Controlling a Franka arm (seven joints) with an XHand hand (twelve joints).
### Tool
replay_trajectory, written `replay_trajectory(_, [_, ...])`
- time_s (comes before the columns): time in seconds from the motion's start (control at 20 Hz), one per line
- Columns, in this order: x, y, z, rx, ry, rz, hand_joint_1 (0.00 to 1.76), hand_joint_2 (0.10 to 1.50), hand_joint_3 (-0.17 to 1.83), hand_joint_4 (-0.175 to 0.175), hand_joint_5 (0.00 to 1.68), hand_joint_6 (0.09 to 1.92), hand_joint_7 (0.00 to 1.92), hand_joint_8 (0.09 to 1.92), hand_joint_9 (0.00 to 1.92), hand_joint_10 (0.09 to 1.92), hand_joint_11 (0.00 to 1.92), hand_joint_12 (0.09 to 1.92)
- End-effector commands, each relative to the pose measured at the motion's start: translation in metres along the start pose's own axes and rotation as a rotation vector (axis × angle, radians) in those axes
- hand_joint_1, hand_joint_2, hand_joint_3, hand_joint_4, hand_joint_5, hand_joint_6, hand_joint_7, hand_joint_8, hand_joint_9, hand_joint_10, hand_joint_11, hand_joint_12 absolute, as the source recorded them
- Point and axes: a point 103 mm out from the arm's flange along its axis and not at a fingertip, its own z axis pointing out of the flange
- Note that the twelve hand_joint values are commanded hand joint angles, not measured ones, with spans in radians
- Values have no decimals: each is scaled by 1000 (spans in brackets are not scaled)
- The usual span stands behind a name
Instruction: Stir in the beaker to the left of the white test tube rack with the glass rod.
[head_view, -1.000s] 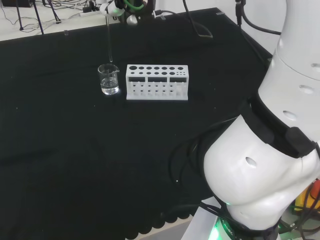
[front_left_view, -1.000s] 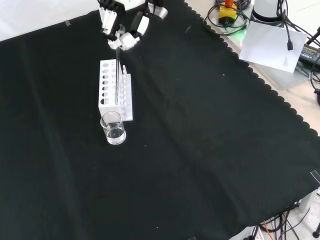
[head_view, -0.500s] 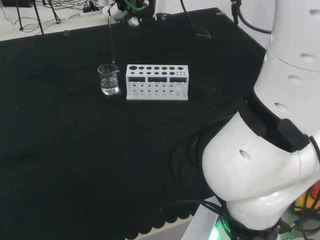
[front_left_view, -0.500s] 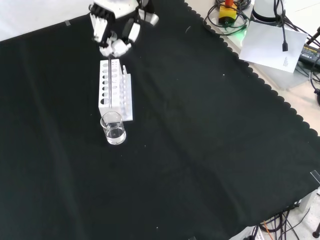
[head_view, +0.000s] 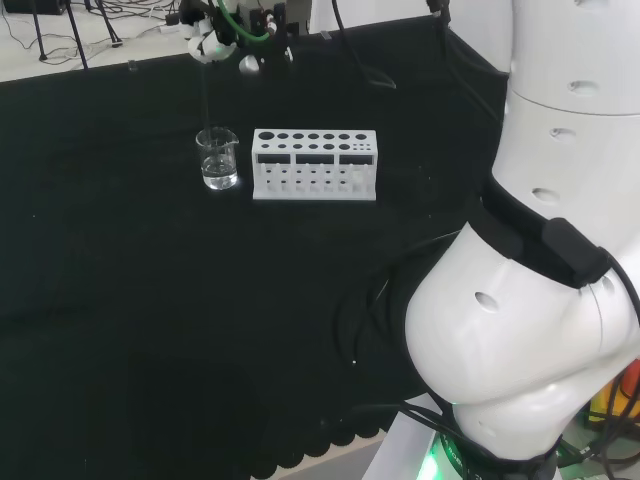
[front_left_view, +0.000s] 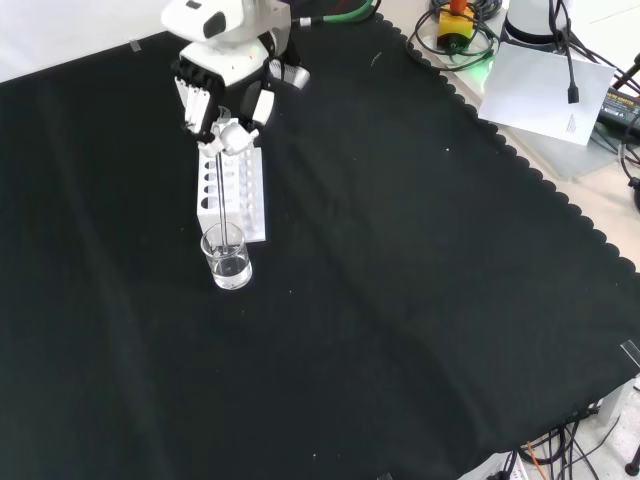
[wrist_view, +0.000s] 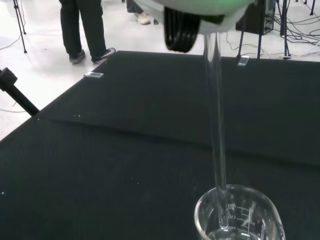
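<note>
A small clear beaker (front_left_view: 228, 259) holding a little clear liquid stands on the black cloth, just nearer than the end of the white test tube rack (front_left_view: 232, 190) in the front view. In the head view the beaker (head_view: 218, 160) is left of the rack (head_view: 315, 165). The hand (front_left_view: 222, 95) hangs above the beaker, shut on the top of a thin glass rod (front_left_view: 223, 195) that hangs nearly upright. The hand (head_view: 213, 28) sits high above the beaker in the head view. In the wrist view the rod (wrist_view: 216, 130) reaches down inside the beaker's rim (wrist_view: 239, 212).
The black cloth (front_left_view: 400, 300) spreads wide around the beaker and rack. Its scalloped edge runs down the right of the front view, with cables and a white sheet (front_left_view: 545, 90) beyond. The arm's big white links (head_view: 540, 280) stand at the head view's right.
The hand has come toward the beaker in the front view, carrying the rod with it. The rod's lower end has gone down inside the beaker's rim.
</note>
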Motion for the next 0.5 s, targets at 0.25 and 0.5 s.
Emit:
replay_trajectory(0.25, [-2, 14, 36, 53, 4, -13, 1297, 747, 688, -175, 1008, 854, 1126, 1238, 1657, 943, 1657, 714])
replay_trajectory(0.5, [1, 18, 46, 66, 12, -21, 1297, 745, 691, -175, 1008, 854, 1126, 1238, 1658, 942, 1658, 714])
